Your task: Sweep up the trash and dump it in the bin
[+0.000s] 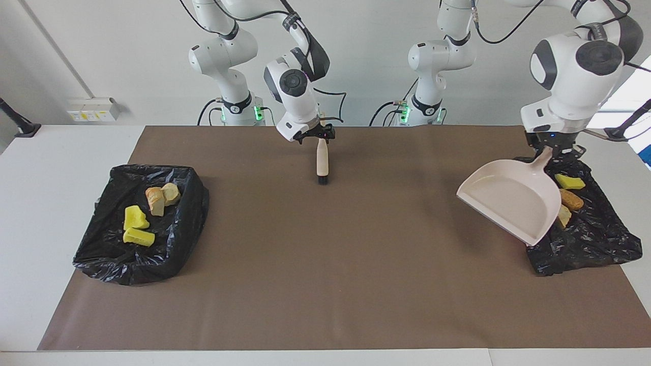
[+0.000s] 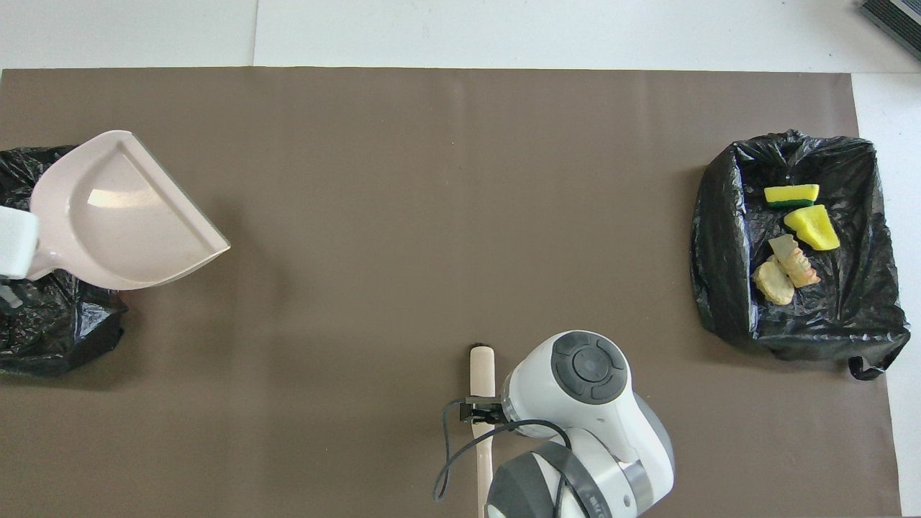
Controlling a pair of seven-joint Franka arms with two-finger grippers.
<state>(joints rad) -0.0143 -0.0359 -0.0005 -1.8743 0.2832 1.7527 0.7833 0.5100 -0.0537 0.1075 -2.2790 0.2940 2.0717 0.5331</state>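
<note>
The trash lies in two black-lined bins at opposite ends of the brown mat. Four pieces (image 1: pixel 145 213) sit in the bin (image 1: pixel 183 223) at the right arm's end, two yellow and two tan. Three more (image 1: pixel 568 190) lie in the bin (image 1: pixel 600 244) at the left arm's end, partly covered in the facing view by the dustpan (image 1: pixel 508 201).

The left gripper (image 1: pixel 553 149) is clamped on the dustpan's handle and holds the pan tilted in the air over the inner edge of that bin, its open mouth toward the middle of the mat.

The brush (image 1: pixel 322 161) lies on the mat near the robots' edge, midway between the bins and well apart from all the trash. The right gripper (image 1: pixel 318 136) sits at its handle; whether its fingers are apart or gripping cannot be told.

No writing can be read.
</note>
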